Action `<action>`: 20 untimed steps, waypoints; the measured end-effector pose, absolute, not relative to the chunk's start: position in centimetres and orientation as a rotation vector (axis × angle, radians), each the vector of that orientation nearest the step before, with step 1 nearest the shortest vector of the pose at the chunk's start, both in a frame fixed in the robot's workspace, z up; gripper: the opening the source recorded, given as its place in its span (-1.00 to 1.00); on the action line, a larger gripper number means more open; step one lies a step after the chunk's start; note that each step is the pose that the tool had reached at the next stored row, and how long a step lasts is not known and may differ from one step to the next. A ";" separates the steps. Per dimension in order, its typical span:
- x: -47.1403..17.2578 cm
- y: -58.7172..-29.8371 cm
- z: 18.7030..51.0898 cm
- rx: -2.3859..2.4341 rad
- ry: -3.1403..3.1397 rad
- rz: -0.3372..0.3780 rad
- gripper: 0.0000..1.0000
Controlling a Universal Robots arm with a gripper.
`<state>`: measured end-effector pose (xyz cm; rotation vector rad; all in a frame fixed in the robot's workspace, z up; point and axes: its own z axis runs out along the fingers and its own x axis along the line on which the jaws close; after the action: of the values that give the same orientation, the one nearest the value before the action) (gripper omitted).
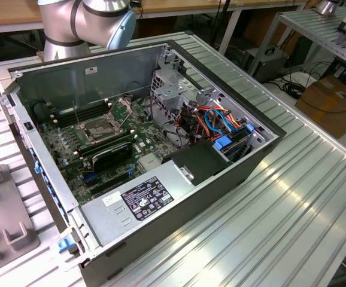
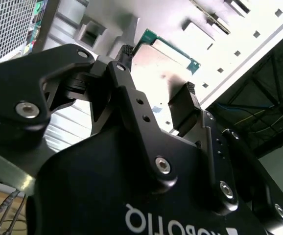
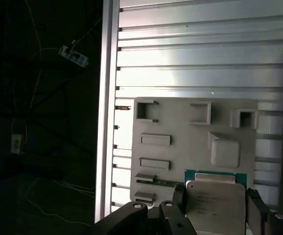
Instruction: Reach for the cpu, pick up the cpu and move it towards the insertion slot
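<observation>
Open computer case (image 1: 245, 173) lay on ribbed metal table (image 1: 293, 209). Power supply (image 1: 140, 200) sat inside case, at near wall. Grey fixture tray (image 1: 5, 221) lay beside case; cardboard box (image 1: 331, 101) stood beyond table.

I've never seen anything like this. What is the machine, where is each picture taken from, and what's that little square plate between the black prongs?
The machine is a robot arm; its grey joints show at the top of the exterior view, taken by a camera standing off to the side. Below lies an open computer case on a ribbed metal table. Inside, the shiny square frame is the insertion slot for the processor. The other two pictures come from cameras riding near the arm's wrist. In both wrist views you see its black hand with its fingers on either side of the cpu, a thin square chip. Beside the cpu lies a grey parts tray with moulded pockets.
</observation>
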<state>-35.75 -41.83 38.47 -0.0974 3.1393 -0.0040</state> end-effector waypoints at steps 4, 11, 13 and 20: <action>-35.0 -41.7 40.8 -0.098 3.139 -0.004 0.09; -33.9 -41.4 41.7 -0.097 3.139 -0.006 0.09; -32.9 -41.3 41.7 -0.097 3.139 -0.006 0.09; -28.0 -40.9 41.7 -0.097 3.139 -0.006 0.09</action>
<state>-28.01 -40.88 41.70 -0.0972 3.1395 -0.0059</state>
